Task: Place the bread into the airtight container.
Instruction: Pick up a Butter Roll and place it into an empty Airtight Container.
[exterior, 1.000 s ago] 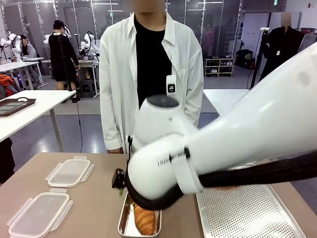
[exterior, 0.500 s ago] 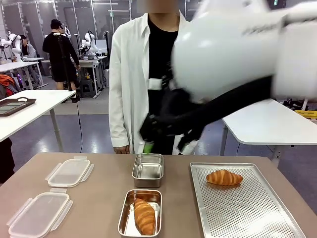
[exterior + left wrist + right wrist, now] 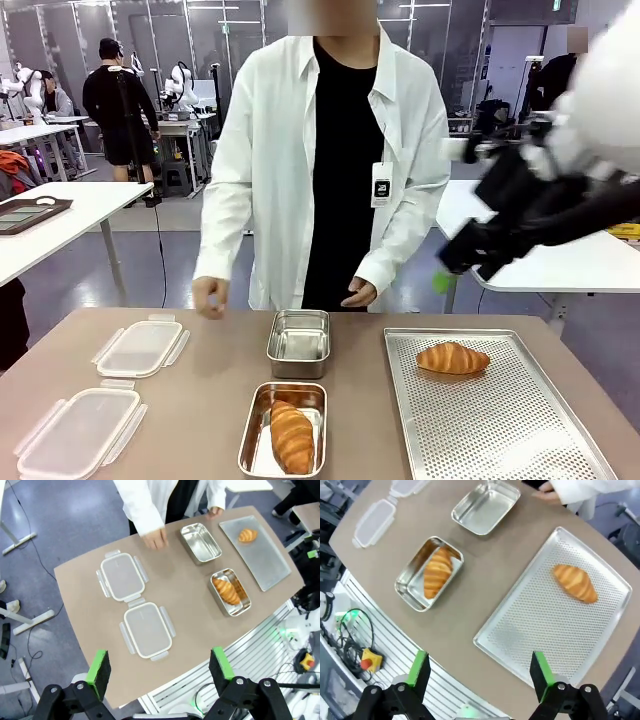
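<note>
Brown tabletop [image 3: 200, 400]; right arm [image 3: 610, 110] swung to 3 o'clock.
Right gripper [image 3: 478, 662], left gripper [image 3: 159, 662] wide apart, empty; golden croissant [image 3: 292, 436] inside rectangular steel container [image 3: 247, 440].

Front looks across, wrists steeply down, sharing table [image 3: 200, 400].

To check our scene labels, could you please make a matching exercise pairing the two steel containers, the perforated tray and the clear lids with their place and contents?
1. near steel container
2. far steel container
3. perforated tray
4. clear lids

A. robot's right, bearing a croissant
B. robot's left, flat on the table
C. middle, empty
D. middle, holding a second croissant

Pairs: 1-D, 2-C, 3-A, 4-B.
</note>
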